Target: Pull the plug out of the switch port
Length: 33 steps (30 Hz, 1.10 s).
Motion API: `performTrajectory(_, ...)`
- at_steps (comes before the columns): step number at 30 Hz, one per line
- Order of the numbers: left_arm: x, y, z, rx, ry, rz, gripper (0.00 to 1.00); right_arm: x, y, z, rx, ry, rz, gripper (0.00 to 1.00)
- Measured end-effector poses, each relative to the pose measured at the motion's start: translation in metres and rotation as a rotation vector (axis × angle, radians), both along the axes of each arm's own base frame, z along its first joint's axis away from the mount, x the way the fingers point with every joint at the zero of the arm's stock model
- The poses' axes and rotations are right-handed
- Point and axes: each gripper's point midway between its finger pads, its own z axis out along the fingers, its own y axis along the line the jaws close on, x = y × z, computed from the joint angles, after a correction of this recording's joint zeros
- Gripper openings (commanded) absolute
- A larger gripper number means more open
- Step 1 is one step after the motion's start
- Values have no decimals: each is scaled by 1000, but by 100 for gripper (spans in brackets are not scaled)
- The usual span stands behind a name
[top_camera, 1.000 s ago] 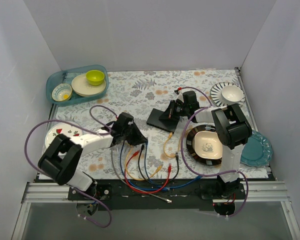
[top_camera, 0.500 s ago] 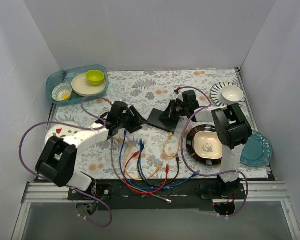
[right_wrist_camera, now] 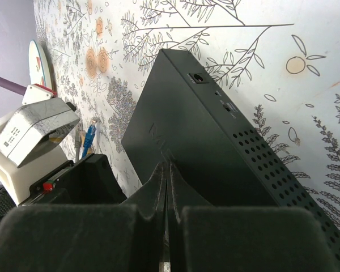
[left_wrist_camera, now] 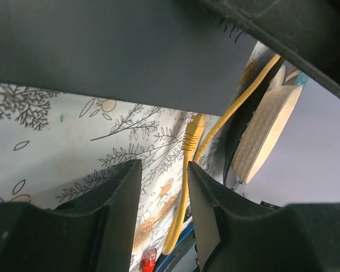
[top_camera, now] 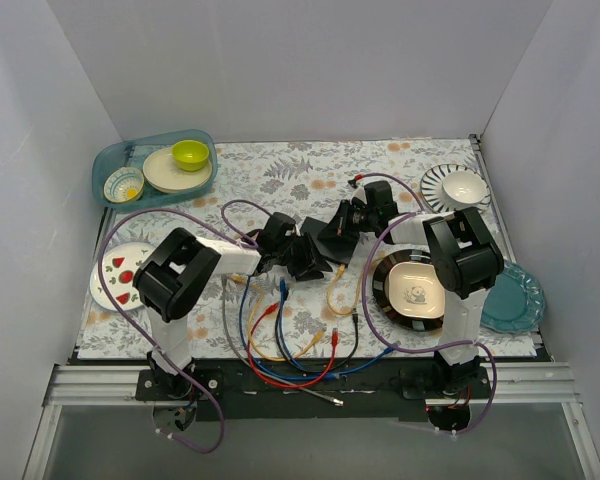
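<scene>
The black switch [top_camera: 317, 230] lies mid-table; in the right wrist view its matte top [right_wrist_camera: 215, 147] fills the middle. My right gripper [top_camera: 340, 228] is shut and empty, its tips [right_wrist_camera: 169, 165] pressed down on the switch top. My left gripper [top_camera: 308, 260] is open at the switch's near edge. In the left wrist view the switch's dark edge [left_wrist_camera: 119, 51] fills the top. A yellow plug [left_wrist_camera: 192, 131] meets that edge, and its yellow cable [left_wrist_camera: 181, 209] runs down between my open left fingers [left_wrist_camera: 164, 175]. The plug also shows in the top view [top_camera: 340, 268].
Loose blue [top_camera: 282, 286], red [top_camera: 272, 309] and black [top_camera: 353, 314] plugs and cables lie on the floral mat near the front. The panda plate [top_camera: 384, 290] sits right of them, with a teal plate [top_camera: 520, 300] beyond. A teal tray [top_camera: 115, 158] is back left, a strawberry plate [top_camera: 120, 275] left.
My left gripper swung right, from just behind the cables to the switch's near edge. The blue plug now lies loose on the mat. The right arm has not moved.
</scene>
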Motion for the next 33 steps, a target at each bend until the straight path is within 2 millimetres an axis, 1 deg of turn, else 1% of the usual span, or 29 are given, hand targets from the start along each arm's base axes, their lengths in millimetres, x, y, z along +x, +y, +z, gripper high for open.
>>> performTrajectory(4,2,-6,1,-29,-12,-22,37,1,1,2,2,0,-2,1)
performTrajectory(9,11,-23,1,-71,-20,-59,37,2,1,2,0,4,-3,1)
performTrajectory(13,10,-31,1,-85,-29,-84,36,2,1,2,0,5,-3,1)
performTrajectory(20,11,-35,0,-93,-14,-82,32,1,1,2,5,17,-9,1)
performTrajectory(24,17,-38,0,-96,1,-56,29,1,1,2,6,19,-10,1)
performTrajectory(27,19,-40,0,-85,24,-29,29,1,1,1,6,21,-11,1)
performTrajectory(30,20,-40,-1,-77,47,-12,27,0,1,0,5,24,-11,1)
performTrajectory(33,21,-41,-2,-70,63,2,21,-1,0,-1,8,21,-12,1)
